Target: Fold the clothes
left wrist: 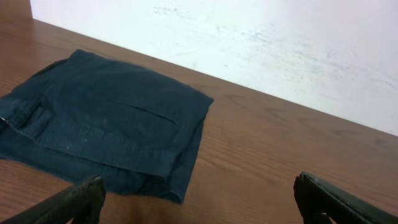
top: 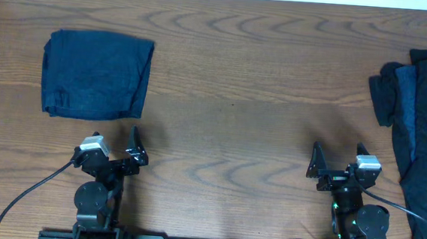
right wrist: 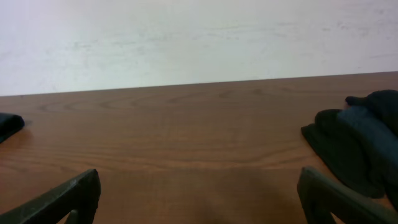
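From overhead: folded navy garment [top: 96, 75] lying flat on the left of the wooden surface [top: 230, 98]; rumpled heap of dark clothes [top: 422, 126] at the right edge, partly out of frame. Near the front edge, left fingers [top: 136, 143] and right fingers [top: 315, 160], both spread wide, holding nothing, well apart from any cloth.

From the left wrist: fingers [left wrist: 74, 202] wide apart and empty, folded garment [left wrist: 106, 124] just ahead, to the left.

From the right wrist: fingers [right wrist: 68, 196] wide apart and empty, heap [right wrist: 357, 140] ahead on the right.
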